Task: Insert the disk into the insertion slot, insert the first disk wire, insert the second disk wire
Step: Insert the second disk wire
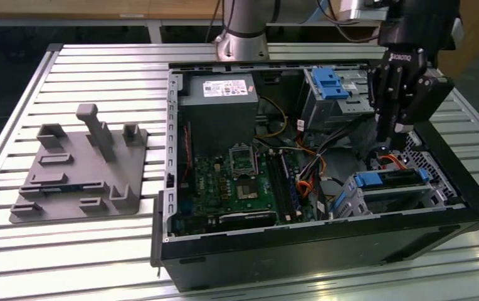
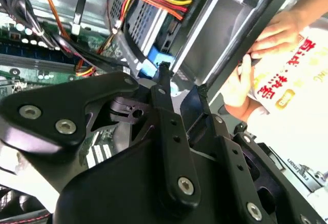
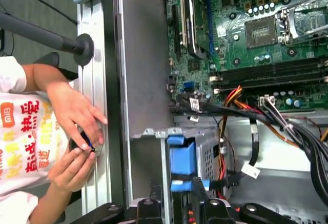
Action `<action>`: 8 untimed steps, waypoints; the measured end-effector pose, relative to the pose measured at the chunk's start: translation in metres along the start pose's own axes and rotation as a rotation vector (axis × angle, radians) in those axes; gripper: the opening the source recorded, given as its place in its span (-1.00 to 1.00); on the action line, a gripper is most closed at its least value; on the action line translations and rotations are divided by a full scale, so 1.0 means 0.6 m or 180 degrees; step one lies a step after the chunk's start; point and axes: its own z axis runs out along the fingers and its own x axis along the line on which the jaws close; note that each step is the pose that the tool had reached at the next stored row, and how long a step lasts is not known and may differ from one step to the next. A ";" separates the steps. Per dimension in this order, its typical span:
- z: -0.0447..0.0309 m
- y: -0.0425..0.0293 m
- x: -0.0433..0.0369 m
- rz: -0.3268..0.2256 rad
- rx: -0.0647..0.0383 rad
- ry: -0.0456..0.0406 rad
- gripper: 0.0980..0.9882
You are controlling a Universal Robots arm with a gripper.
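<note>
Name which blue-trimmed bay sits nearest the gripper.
The low grey cage with blue rails; the gripper hangs just above it. The taller bay with the blue latch stands farther off.

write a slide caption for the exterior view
Robot gripper poised above the blue-railed disk sitting in its metal cage inside an open computer case

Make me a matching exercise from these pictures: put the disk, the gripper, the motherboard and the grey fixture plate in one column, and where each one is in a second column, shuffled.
Things
1. disk
2. gripper
3. motherboard
4. grey fixture plate

Places
A. on the slatted table, outside the computer case, at the exterior view's left
B. hanging just above the insertion slot
C. flat on the floor of the case, near its middle
D. seated in the insertion slot, at the exterior view's lower right

Pairs: 1-D, 2-B, 3-C, 4-A
</note>
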 end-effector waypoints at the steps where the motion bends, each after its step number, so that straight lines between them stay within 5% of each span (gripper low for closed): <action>1: 0.003 0.003 -0.001 -0.0010 0.0006 0.0000 -0.41; 8: 0.011 0.006 -0.008 -0.0142 0.0083 0.0008 -0.41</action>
